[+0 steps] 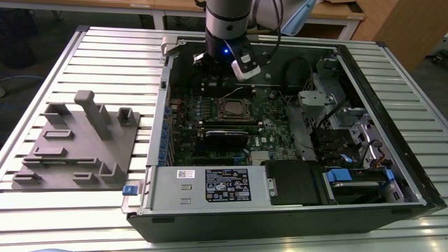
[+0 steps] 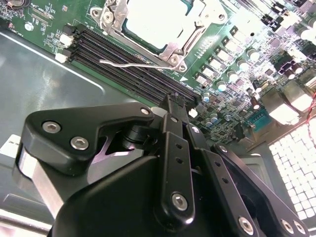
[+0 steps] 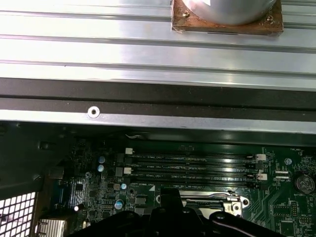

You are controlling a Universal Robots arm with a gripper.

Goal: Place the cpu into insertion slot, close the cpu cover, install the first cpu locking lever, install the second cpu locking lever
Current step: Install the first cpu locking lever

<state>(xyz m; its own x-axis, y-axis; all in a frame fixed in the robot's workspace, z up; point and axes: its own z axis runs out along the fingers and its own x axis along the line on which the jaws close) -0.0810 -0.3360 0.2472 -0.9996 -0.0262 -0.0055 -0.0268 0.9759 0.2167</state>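
Second wrist view: your gripper has its fingers pinched together with nothing between them. It hangs above the motherboard, just beside the insertion slot and not touching anything I can see. Closed like this the fingers make one narrow tip, which looks suited to pushing a thin wire, not to carrying a part.

The cpu sits in the slot, silver top up. The cpu cover lies flat around it, its window framing the chip, so the first two steps look done.

One locking lever is not latched. Its thin wire sticks out sideways from the socket corner over the memory slots, between the socket and your fingertips. It probably lies there because nothing hooks it down yet. I can't tell the state of the other lever.

First wrist view: the fingertips point at the silver socket edge, with the memory slots beyond it and the case wall past those.

Exterior view: the computer case lies on its side on the slatted table, open face up, so you reach the board straight from above. The grey fixture on the exterior view's left is well apart from the gripper.
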